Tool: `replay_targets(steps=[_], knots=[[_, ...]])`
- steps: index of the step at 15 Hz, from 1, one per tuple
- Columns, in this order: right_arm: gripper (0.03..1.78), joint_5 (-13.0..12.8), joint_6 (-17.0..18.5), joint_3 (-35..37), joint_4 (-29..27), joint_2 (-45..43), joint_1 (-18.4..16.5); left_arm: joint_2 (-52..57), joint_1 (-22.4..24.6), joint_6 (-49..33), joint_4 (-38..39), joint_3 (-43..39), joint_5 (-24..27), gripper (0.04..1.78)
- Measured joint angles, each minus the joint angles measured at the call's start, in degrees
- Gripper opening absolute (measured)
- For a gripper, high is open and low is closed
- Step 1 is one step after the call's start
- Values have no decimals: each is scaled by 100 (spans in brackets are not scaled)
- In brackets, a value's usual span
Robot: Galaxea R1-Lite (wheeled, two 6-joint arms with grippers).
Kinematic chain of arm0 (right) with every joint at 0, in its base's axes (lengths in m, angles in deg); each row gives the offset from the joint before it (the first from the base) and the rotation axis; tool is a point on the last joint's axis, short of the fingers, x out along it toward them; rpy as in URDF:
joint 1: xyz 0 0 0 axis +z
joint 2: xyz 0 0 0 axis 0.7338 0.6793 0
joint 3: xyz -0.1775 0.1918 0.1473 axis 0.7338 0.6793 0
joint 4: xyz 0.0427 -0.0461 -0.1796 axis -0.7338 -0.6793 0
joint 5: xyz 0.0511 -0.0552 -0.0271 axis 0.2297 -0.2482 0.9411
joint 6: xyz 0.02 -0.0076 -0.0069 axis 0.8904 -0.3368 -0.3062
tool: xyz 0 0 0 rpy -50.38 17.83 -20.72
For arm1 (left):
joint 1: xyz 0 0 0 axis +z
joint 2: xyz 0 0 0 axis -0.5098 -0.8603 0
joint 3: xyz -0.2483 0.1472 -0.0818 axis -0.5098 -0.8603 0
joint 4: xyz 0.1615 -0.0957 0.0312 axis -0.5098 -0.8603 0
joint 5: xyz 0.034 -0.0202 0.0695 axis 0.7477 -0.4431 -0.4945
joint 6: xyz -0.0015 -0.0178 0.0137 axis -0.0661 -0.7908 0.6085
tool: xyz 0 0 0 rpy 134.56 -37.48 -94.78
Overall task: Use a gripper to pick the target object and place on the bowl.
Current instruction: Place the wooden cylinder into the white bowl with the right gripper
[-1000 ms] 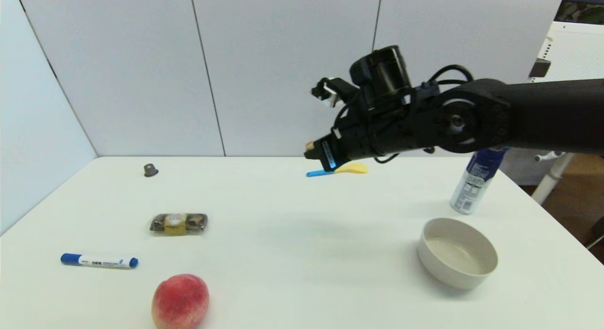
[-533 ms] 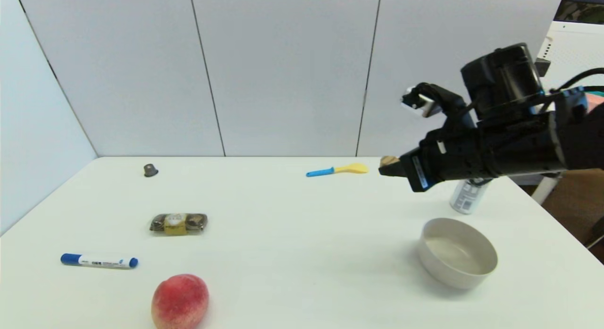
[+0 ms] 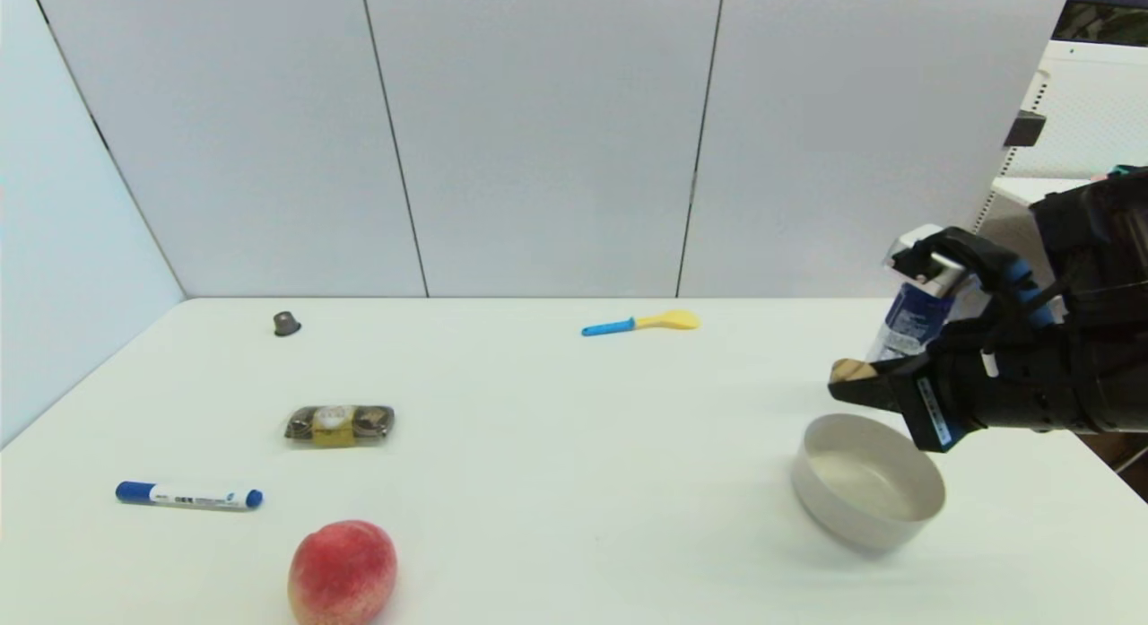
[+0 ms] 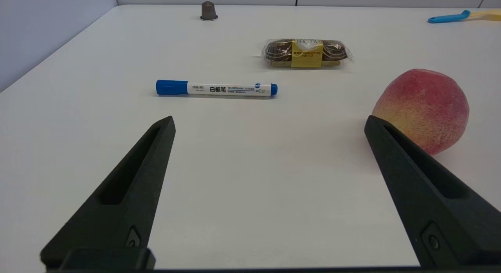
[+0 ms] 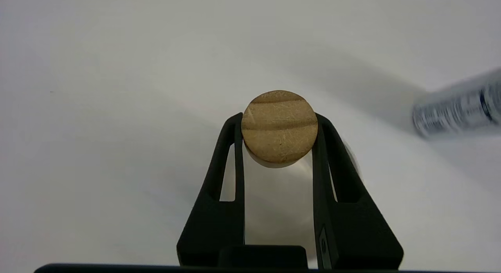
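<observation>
Nearest to us the left gripper (image 4: 270, 124) hangs low over the table (image 3: 574, 446) with its jaws wide open, the peach (image 4: 422, 108) just beside one finger. Further right the right gripper (image 3: 852, 387) holds the wooden cylinder (image 5: 279, 126) clamped between its fingers — in the air, just above the far rim of the bowl (image 3: 868, 490). Behind it stands a spray can (image 3: 910, 325).

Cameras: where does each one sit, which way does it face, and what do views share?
Head view: up on the robot's head, facing forward and down over the table; shows the right gripper holding the wooden cylinder above the bowl.
Left wrist view: low over the table, facing the marker and peach; open left gripper shows.
Right wrist view: faces down past its fingers at the cylinder.
Shared: head and left wrist both show marker and peach.
</observation>
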Motion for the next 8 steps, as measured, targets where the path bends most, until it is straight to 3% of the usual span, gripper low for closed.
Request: replay_targets(steps=[4,8], knots=[[47,7,-66,474,74,-30,-391,0,0,-2,0,0,-1,171],[47,7,-107,756,83,212,-502,0,0,-2,0,2,0,171]])
